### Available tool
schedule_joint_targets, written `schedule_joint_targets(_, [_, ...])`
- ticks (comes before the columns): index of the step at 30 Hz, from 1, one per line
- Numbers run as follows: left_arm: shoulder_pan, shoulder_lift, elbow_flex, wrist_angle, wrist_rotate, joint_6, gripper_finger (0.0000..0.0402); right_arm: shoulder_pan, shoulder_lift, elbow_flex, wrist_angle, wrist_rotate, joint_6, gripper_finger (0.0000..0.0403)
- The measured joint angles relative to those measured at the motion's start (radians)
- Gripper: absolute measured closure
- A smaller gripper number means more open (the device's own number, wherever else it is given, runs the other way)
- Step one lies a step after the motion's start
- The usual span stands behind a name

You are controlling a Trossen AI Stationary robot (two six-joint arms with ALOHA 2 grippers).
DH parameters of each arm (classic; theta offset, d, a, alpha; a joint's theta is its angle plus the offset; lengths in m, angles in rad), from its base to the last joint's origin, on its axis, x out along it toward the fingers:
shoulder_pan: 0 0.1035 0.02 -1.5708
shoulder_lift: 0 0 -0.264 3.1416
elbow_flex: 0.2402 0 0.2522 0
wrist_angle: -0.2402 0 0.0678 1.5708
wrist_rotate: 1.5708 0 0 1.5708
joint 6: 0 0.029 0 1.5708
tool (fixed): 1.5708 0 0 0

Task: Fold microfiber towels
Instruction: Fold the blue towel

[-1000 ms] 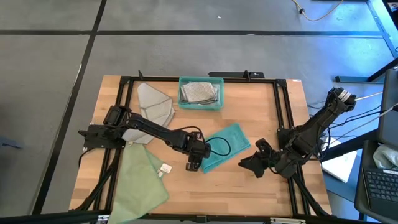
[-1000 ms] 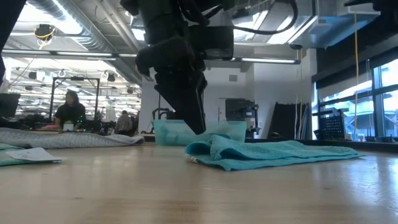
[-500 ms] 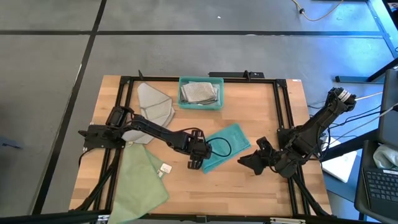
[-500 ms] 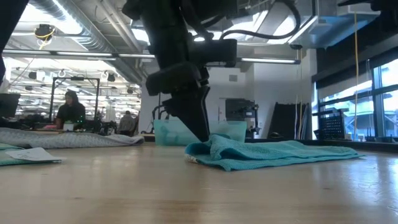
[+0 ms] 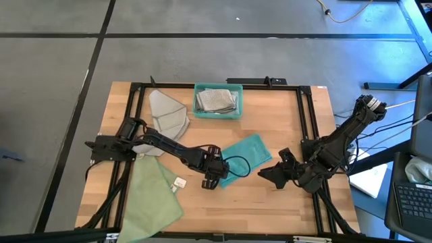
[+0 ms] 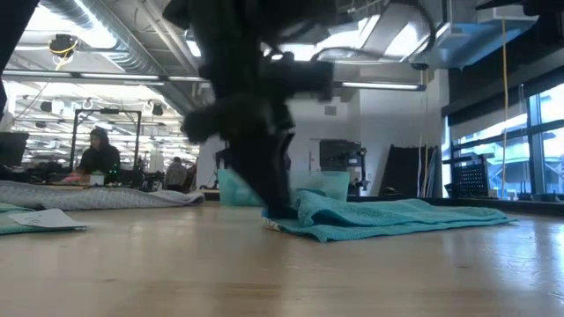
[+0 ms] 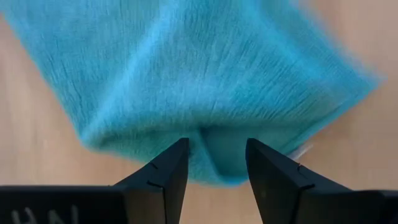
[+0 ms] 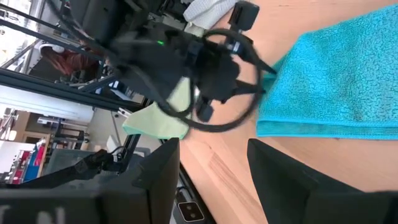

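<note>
At counter centre: I see the teal towel [image 5: 244,154] lying doubled over.
Left gripper [image 7: 214,163]: my fingers stand apart, straddling a bunched fold at its near corner.
Right gripper [image 5: 264,174]: jaws apart, holding nothing, waiting just off the towel's right edge.
Done: one grey cloth [image 5: 216,100] sits folded in the teal bin [image 5: 217,112].
Left: I judge this fold unfinished; the pale green towel [image 5: 154,196] and grey towel [image 5: 168,113] lie loose.

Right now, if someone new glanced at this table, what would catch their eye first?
Probably the teal towel at the table's middle, with the left gripper at its near-left edge, fingers open around a bunched fold. Next, the pale green towel spread at the front-left corner, and the teal bin at the back edge holding a folded grey towel.
</note>
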Motion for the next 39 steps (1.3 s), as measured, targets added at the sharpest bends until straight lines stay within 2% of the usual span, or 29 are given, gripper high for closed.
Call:
schedule_joint_targets(7, [0.019, 0.023, 0.000, -0.031, -0.040, -0.074, 0.0250, 0.000, 0.000, 0.001, 0.010, 0.001, 0.001, 0.0211])
schedule_joint_targets(12, [0.035, 0.018, 0.000, -0.035, -0.067, -0.074, 0.0250, 0.000, 0.000, 0.001, 0.008, 0.005, 0.001, 0.0211])
schedule_joint_targets(25, [0.049, 0.018, 0.000, -0.080, -0.068, -0.114, 0.0250, -0.001, 0.007, 0.001, -0.021, 0.004, 0.001, 0.0211])
schedule_joint_targets(28, [0.050, 0.017, 0.000, -0.091, -0.069, -0.145, 0.0250, -0.006, 0.046, 0.001, -0.027, -0.048, 0.002, 0.0211])
schedule_joint_targets(33, [0.049, -0.002, -0.001, -0.121, -0.073, -0.211, 0.0253, -0.023, 0.154, 0.001, -0.014, -0.197, 0.021, 0.0211])
schedule_joint_targets(39, [0.042, -0.069, 0.000, -0.140, -0.103, -0.257, 0.0294, -0.038, 0.284, 0.000, 0.056, -0.212, 0.098, 0.0211])
